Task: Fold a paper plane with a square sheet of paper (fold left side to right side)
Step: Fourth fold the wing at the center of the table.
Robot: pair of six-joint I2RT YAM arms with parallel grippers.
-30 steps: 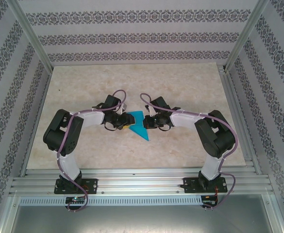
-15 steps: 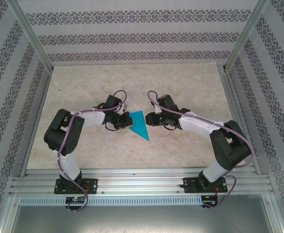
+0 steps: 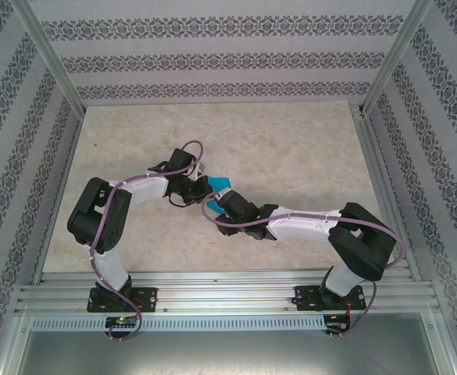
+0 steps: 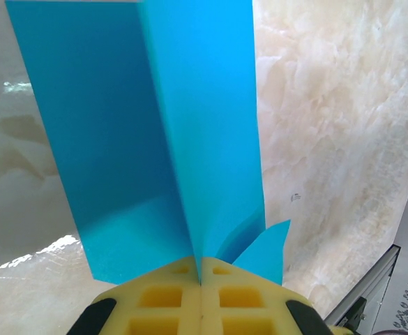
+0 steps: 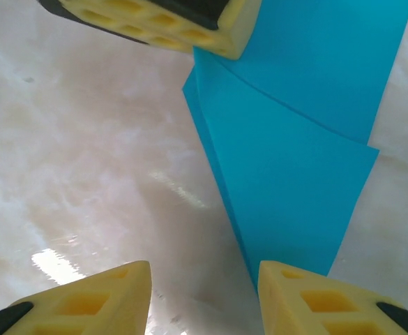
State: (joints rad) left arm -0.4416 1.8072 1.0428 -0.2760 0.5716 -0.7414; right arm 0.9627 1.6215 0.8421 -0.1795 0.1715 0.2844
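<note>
Marbled tabletop (image 3: 290,141), left tool (image 4: 201,276) clenched on folded blue paper (image 4: 155,139), right tool (image 5: 204,286) released beside it

- Robot lab cell, not a home.
- Aluminium frame (image 3: 50,58) and rail (image 3: 228,293) box in a marble-look table (image 3: 290,141).
- Patterned panels (image 3: 212,62) as backdrop walls.
- Left arm (image 3: 107,226), right arm (image 3: 357,246) bolted to the rail.

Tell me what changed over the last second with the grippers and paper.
The right gripper let go of the blue paper, backed off to the right, then swung round to its near side, jaws open. The left gripper closed on the paper's left edge. The left gripper and the paper roughly kept their place.
</note>
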